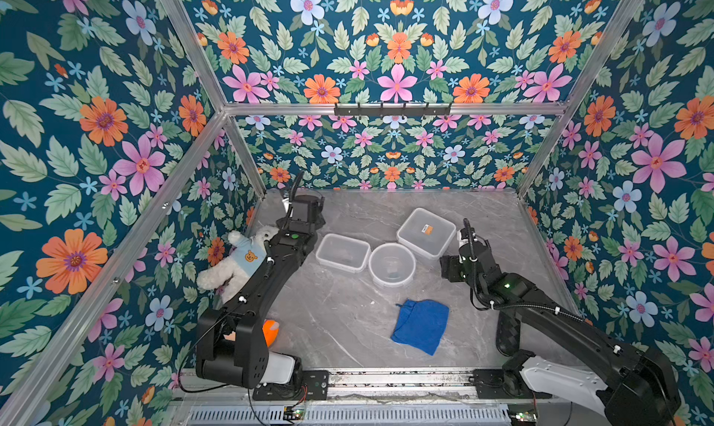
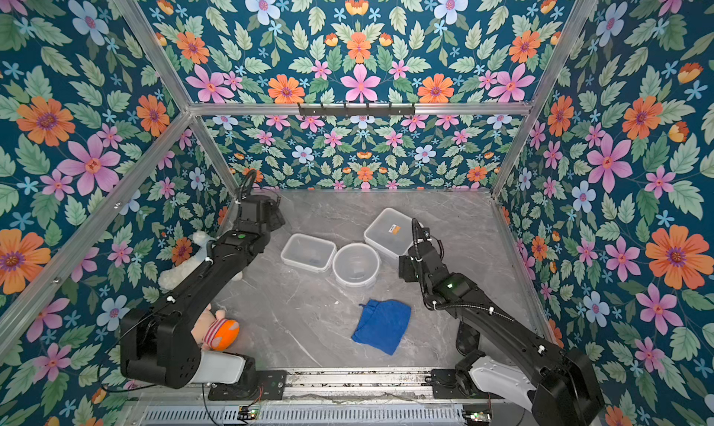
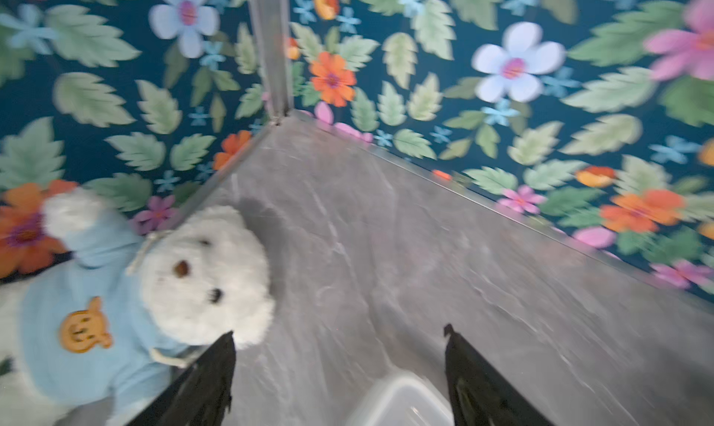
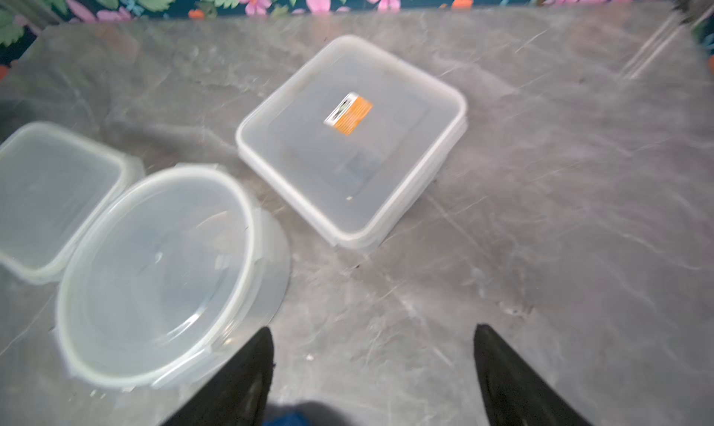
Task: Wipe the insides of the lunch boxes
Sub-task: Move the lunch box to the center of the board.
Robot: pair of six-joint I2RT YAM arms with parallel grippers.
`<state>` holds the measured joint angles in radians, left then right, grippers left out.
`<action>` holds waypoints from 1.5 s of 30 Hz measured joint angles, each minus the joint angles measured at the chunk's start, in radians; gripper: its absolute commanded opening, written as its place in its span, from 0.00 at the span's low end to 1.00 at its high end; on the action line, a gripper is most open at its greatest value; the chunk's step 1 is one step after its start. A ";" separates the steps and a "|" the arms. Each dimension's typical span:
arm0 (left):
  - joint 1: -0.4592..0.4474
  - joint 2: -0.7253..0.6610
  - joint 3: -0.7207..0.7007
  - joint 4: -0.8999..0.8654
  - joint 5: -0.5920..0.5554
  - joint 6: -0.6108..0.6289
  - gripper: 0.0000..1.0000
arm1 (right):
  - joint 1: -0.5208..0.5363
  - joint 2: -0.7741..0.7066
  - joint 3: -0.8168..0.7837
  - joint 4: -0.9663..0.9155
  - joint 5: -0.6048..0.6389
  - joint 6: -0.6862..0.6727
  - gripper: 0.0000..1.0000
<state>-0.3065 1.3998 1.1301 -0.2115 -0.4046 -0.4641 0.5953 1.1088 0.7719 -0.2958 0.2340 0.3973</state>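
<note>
In both top views the round tub [image 1: 391, 265] sits near the middle of the grey marbled table [image 1: 347, 327]. The rectangular tub [image 1: 342, 252] is just beside it at 10 o'clock. The square tub [image 1: 426, 231] is at 2 o'clock and shows an orange label. The blue cloth [image 1: 421, 325] lies flat at 5 o'clock from the round tub, apart from all three. A white teddy [image 1: 239, 263] in a pale blue jumper lies at the table's 9 o'clock edge, partly under the left arm [image 1: 278, 258]. An orange striped plush [image 2: 220, 333] sits at 8 o'clock. The right arm [image 1: 560, 319] reaches in from 4 o'clock, its wrist just beside the square tub.

From the left wrist we see the left gripper [image 3: 339, 329] with its fingers spread and nothing between them, over bare table by the teddy's head. A clear tub corner [image 3: 402, 403] shows close by; we cannot tell which tub.

From the right wrist, slightly blurred, we see the right gripper [image 4: 373, 327] with its fingers likewise apart and empty. The square tub [image 4: 347, 142] lies ahead. The round tub [image 4: 154, 273] is near one finger, against the rectangular tub [image 4: 54, 196]. A sliver of blue cloth [image 4: 286, 418] shows too.
</note>
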 measured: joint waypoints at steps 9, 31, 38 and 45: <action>-0.060 0.024 -0.028 -0.043 0.177 -0.034 0.87 | 0.012 0.218 0.032 0.095 -0.307 0.081 0.74; -0.060 0.360 0.259 -0.085 0.324 -0.019 0.89 | 0.072 0.543 0.340 0.142 -0.482 0.087 0.78; -0.136 0.591 0.530 -0.071 0.437 -0.027 0.88 | -0.121 0.284 0.209 0.054 -0.334 0.098 0.77; -0.198 0.785 0.726 -0.058 0.561 -0.027 0.86 | -0.394 0.314 0.145 0.092 -0.486 0.156 0.77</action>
<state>-0.5049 2.1849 1.8561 -0.2695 0.1566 -0.4911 0.2008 1.4231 0.9173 -0.2039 -0.2523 0.5537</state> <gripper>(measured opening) 0.861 0.775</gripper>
